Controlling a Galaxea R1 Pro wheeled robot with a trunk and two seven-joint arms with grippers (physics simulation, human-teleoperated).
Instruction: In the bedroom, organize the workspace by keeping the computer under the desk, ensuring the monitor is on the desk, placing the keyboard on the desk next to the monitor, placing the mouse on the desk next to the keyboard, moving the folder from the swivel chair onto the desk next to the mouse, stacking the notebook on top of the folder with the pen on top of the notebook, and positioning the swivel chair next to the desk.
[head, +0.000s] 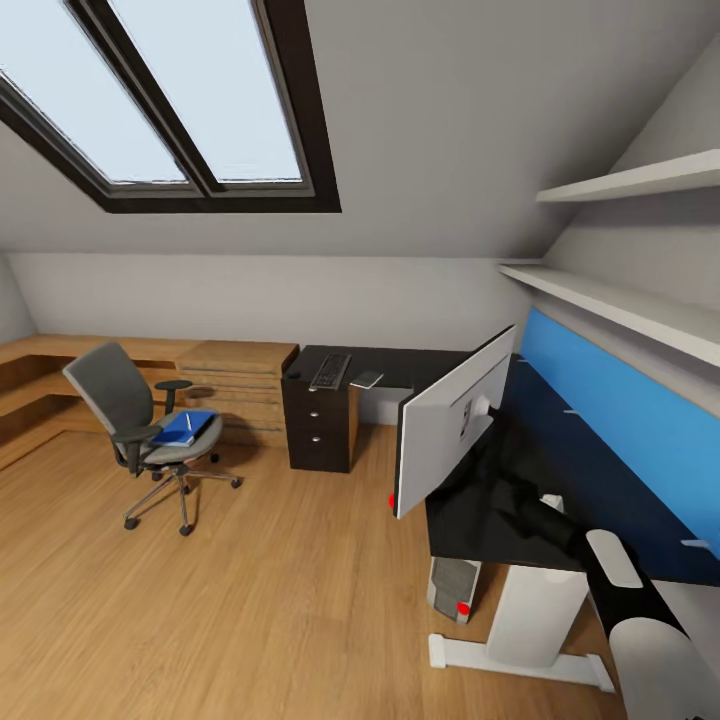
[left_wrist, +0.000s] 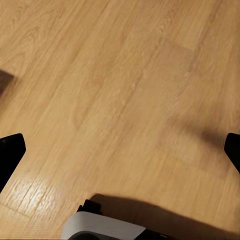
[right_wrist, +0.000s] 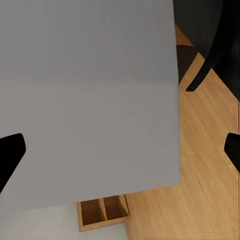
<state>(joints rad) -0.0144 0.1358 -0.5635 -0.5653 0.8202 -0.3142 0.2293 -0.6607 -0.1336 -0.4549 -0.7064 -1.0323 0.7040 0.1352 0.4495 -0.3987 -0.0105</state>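
While the folder (head: 186, 428) waits on the seat of the swivel chair (head: 135, 420) at the far left of the room, with what looks like a pen lying on it, nothing there is within reach, so any lunge that way risks rolling the chair off on its castors. Further right, the keyboard (head: 330, 371) and a small grey item beside it, possibly the notebook, lie on the dark end of the desk (head: 560, 480) above a drawer unit (head: 320, 420). The monitor (head: 455, 425) stands near the desk's front edge, turned sideways, and the right arm (head: 600, 550) reaches in behind it; a push from that side could tip it toward the floor. The computer (head: 452, 588) sits under the desk by the leg. On the right wrist camera the right gripper (right_wrist: 120, 150) has its fingers spread wide, the monitor's grey back just ahead, gripping nothing. The left gripper (left_wrist: 120, 150) is likewise spread, hanging over bare floor (left_wrist: 120, 90). A swing of either arm while turning could clip the screen
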